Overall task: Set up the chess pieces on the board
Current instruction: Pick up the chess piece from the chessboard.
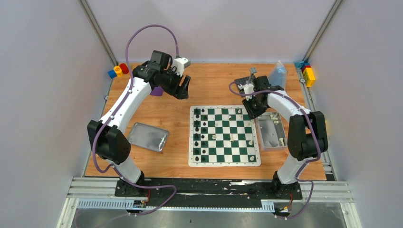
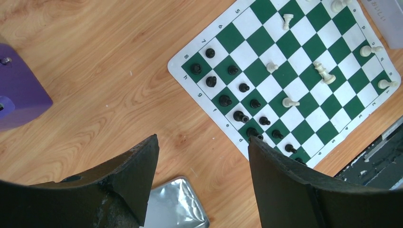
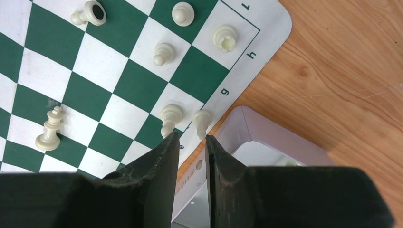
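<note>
The green-and-white board lies mid-table. Black chess pieces stand in two columns along its left side. White pieces are scattered across the rest, some lying flat. My right gripper hangs over the board's far right corner. Its jaws are a narrow gap apart with nothing between them, and two white pieces stand just past the fingertips by the board's border. My left gripper hovers open and empty over bare wood left of the board, seen in the top view.
An open pale plastic box holding white pieces sits against the board's right edge. A silver metal tray lies left of the board. A purple block sits near the left gripper. Coloured blocks and a plastic bag are at the back.
</note>
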{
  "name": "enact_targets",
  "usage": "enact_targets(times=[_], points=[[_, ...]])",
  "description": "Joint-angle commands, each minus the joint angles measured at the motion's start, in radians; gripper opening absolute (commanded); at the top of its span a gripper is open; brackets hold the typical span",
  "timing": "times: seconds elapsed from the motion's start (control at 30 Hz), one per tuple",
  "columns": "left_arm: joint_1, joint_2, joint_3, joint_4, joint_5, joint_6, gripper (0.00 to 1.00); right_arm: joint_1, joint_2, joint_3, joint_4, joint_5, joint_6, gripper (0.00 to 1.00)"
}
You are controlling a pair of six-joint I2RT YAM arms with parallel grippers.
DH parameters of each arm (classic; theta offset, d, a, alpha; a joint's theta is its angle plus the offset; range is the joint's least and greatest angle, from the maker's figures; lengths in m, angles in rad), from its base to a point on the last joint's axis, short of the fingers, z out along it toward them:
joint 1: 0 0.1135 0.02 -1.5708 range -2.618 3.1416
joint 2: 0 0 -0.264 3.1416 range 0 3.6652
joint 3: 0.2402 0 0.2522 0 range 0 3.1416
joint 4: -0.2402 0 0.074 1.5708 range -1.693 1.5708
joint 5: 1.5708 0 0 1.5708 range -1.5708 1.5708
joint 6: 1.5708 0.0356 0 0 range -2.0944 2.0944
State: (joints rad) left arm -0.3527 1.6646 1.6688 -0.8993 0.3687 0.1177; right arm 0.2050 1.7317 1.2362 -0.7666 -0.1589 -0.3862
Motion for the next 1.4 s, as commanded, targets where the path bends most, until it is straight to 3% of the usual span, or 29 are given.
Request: enact_targets(times=[0.0,0.87,1.17,1.37], points=[[0.006,-0.043,-0.003,0.024,0.024,-0.006,0.77,0.006,-0.01,-0.004,0.012,0.032,-0.002,0.28],[0.006,-0.056,-0.016,0.031,0.018,-0.002,0.78,0.019,0.066,-0.004,0.03,0.057,-0.011,0.27],[0.006,-0.056,-0.018,0.032,0.018,-0.001,0.78,0.021,0.072,0.031,0.027,0.062,-0.013,0.1],[0.006,-0.055,-0.02,0.034,0.017,-0.001,0.78,0.021,0.072,0.072,0.027,0.046,-0.004,0.06]])
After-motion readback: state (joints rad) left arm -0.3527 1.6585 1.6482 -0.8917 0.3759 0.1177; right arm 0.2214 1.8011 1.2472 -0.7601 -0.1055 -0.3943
